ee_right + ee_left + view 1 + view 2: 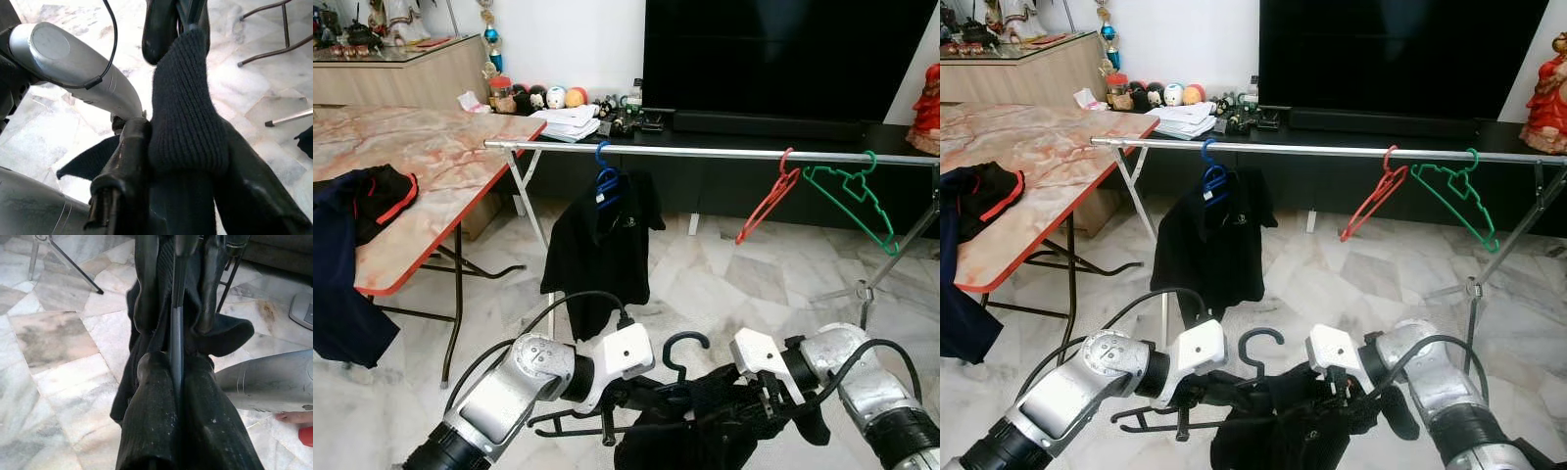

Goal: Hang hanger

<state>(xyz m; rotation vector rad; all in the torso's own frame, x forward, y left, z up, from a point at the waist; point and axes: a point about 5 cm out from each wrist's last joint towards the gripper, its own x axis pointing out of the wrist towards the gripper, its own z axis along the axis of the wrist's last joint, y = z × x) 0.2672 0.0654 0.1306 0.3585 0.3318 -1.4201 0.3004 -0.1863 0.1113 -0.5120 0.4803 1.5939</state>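
A black hanger (685,343) with a dark knit garment (705,431) draped on it hangs low in front of me, its hook pointing up. My left gripper (641,397) is shut on the hanger's bar (177,333), with fabric beside its fingers (146,284). My right gripper (759,401) is open around the garment's knit cloth (186,122) at the hanger's other side. Farther ahead and higher runs a silver rail (724,153). It carries a blue hanger (605,181) with a black polo shirt (602,250), a bare red hanger (769,201) and a bare green hanger (852,196).
A marble-topped folding table (440,157) stands at the left with dark clothes (362,211) hanging off it. Behind the rail is a low console with a large TV (783,49). The rack's legs (901,255) slant down at the right. The floor is marble tile.
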